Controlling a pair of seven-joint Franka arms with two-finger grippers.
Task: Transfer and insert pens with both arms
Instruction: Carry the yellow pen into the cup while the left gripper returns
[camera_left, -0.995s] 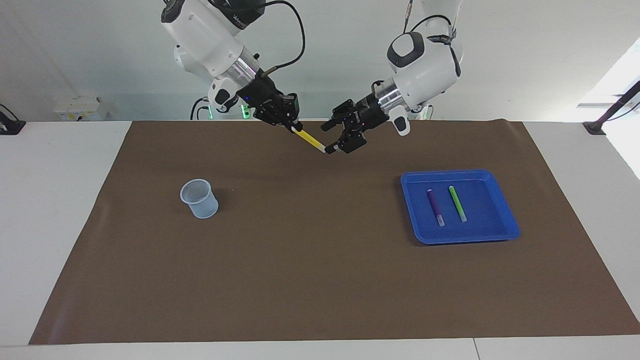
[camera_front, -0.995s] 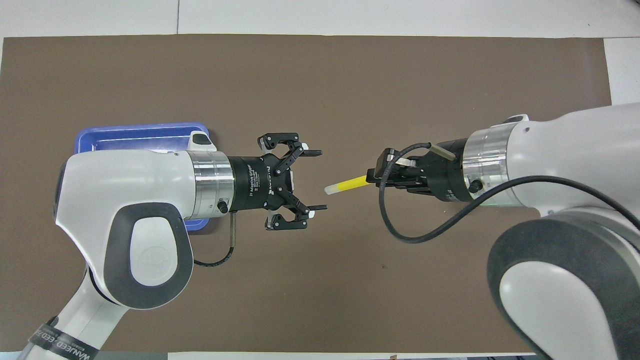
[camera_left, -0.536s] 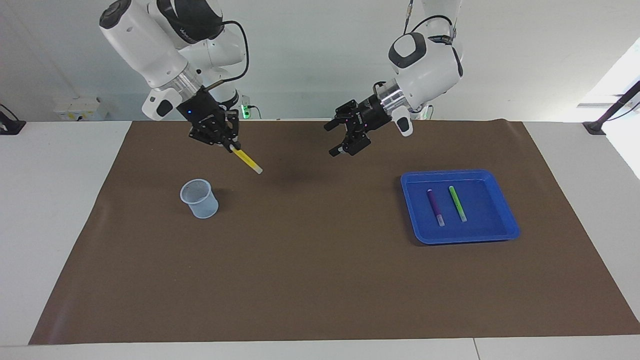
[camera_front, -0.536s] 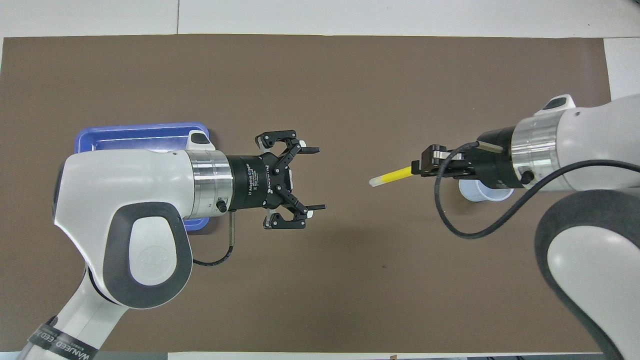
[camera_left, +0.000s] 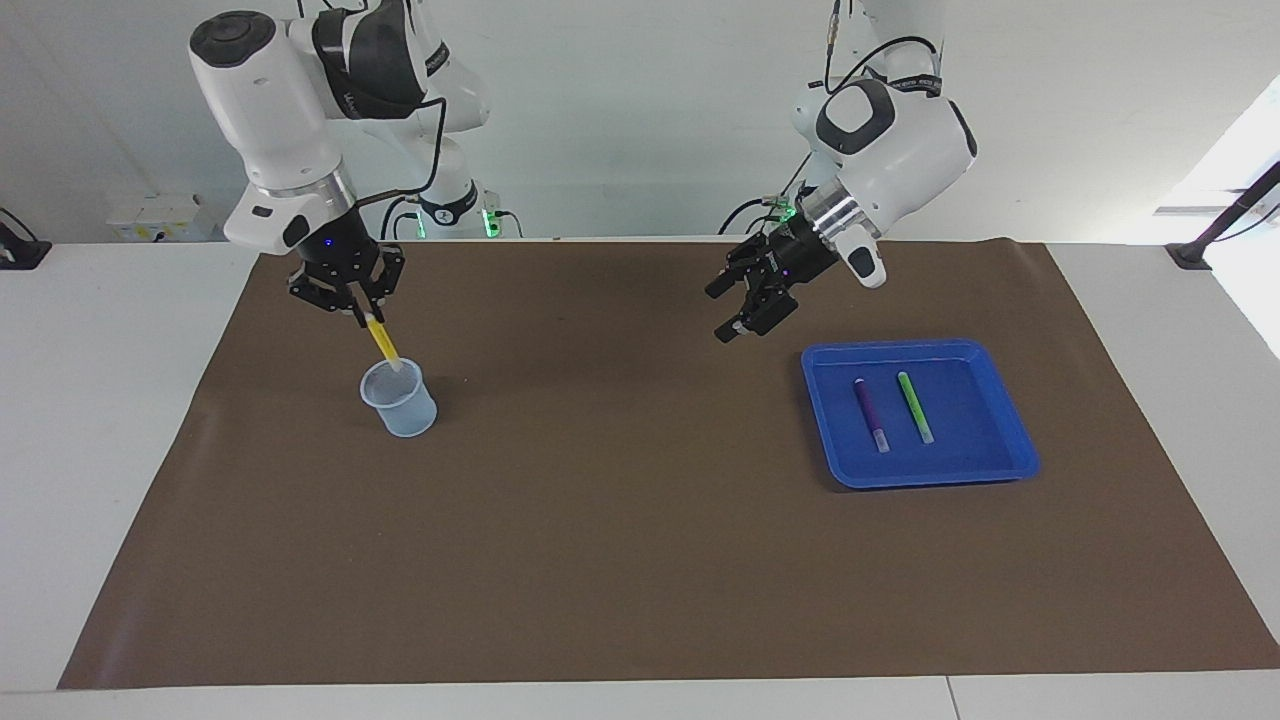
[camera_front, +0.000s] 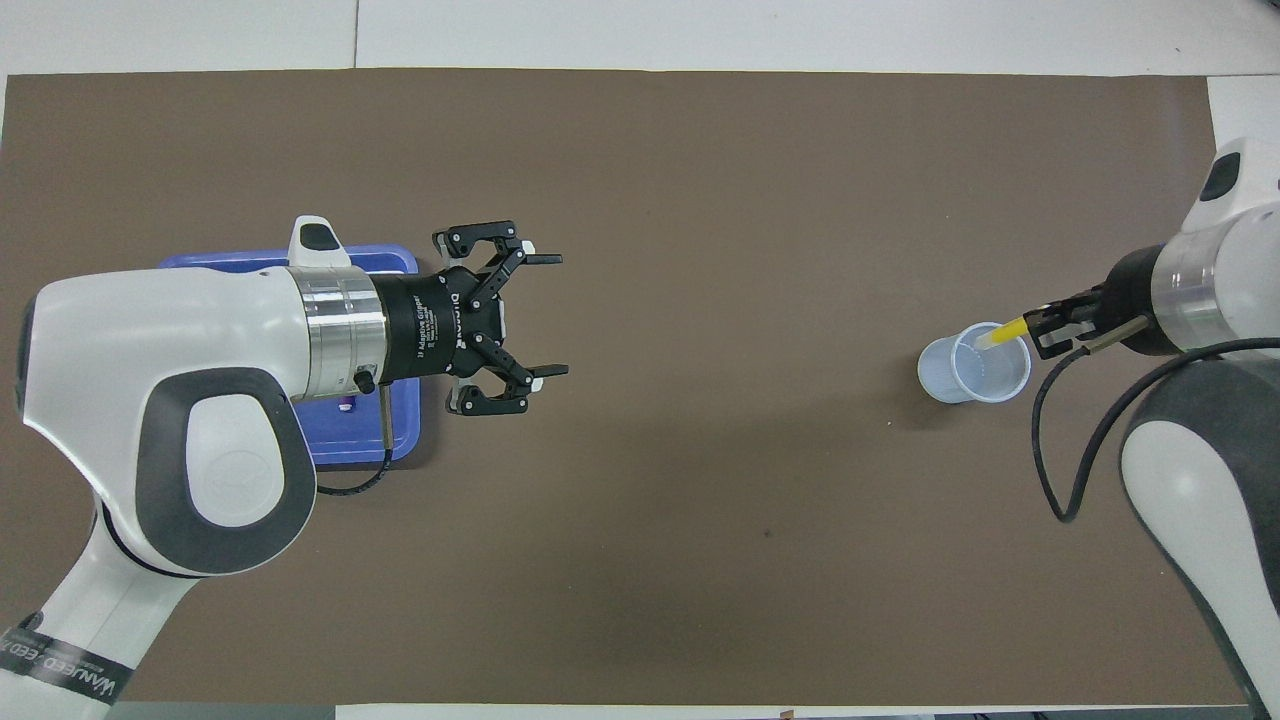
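A: Talk me through it. Why is the right gripper (camera_left: 358, 316) sitting so high above the cup (camera_left: 399, 398)?

B: So the yellow pen (camera_left: 382, 342) can hang beneath it, tip down. My fingers pinch its upper end tight, and the pale cap end is right at the cup's rim. It looks to be just dipping inside, though I can't say how deep. I hold the pen steep, only a little tilted, so I judge it'll slide in rather than catch the wall.

A: And the cup itself?

B: It stands upright on the brown mat (camera_left: 640, 560) toward my right arm's end of the counter, mouth open to the pen.

A: What about your left gripper (camera_left: 738, 310)?

B: It hovers over the mat just beside the blue tray (camera_left: 1010, 465), fingers spread wide, carrying nothing. That's the ready pose for the next pick, I'd say.

A: What's left in the tray?

B: The purple pen (camera_left: 869, 412) and green pen (camera_left: 914, 405), lying flat side by side, not touching, cap ends pointing away from me. They lie apart, so I reckon open fingers could straddle one cleanly.
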